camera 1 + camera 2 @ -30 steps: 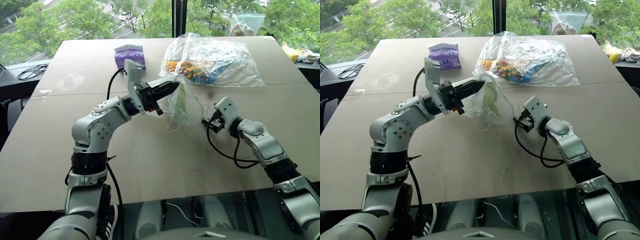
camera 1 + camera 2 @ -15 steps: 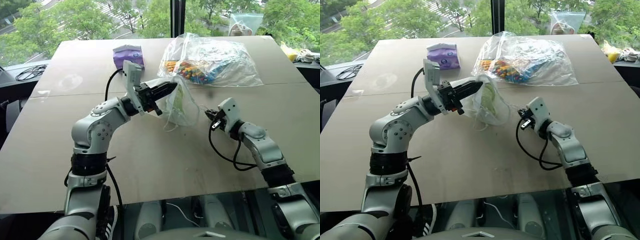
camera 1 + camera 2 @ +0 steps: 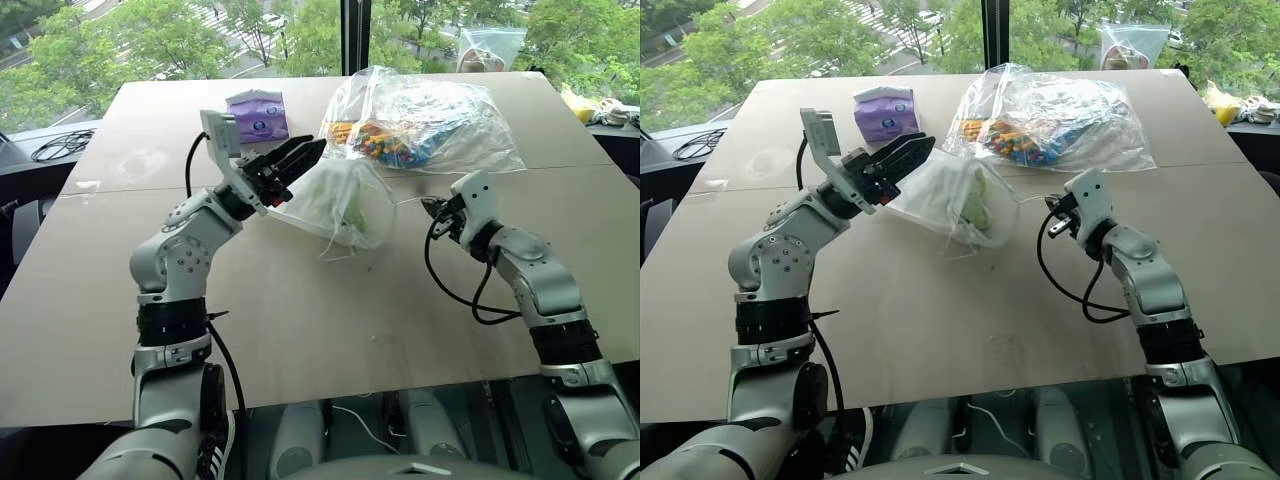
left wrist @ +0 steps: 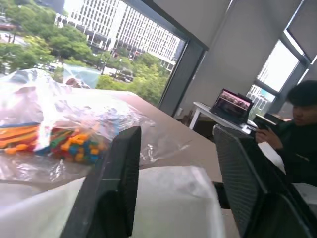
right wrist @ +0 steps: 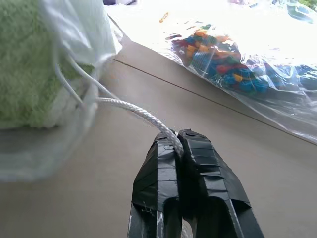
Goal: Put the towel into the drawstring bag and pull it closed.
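- The towel [image 3: 978, 203], fluffy light-green terry, sits inside the thin translucent drawstring bag [image 3: 955, 200] on a smooth tan table [image 3: 940, 310] by tree-facing windows.
- The right gripper [image 5: 176, 140], clenched on the bag's twisted white cord [image 5: 133, 112], is beside the bag.
- The left gripper [image 3: 300, 155], fingers parted, is at the bag's far edge.

On the flat wooden table [image 3: 300, 330] I see the thin translucent white drawstring bag [image 3: 335, 200] lying near the middle, with the small light-green fluffy towel [image 3: 352, 212] inside it. My left gripper [image 3: 300, 158] sits at the bag's far-left edge, and my right gripper [image 3: 432, 208] is off to the bag's right, joined to it by a thin white cord [image 5: 131, 111]. Beyond the bag, toward the far edge, the purple tissue pack [image 3: 258, 112] lies on the left and the big clear plastic bag of colourful items [image 3: 425, 120] on the right.
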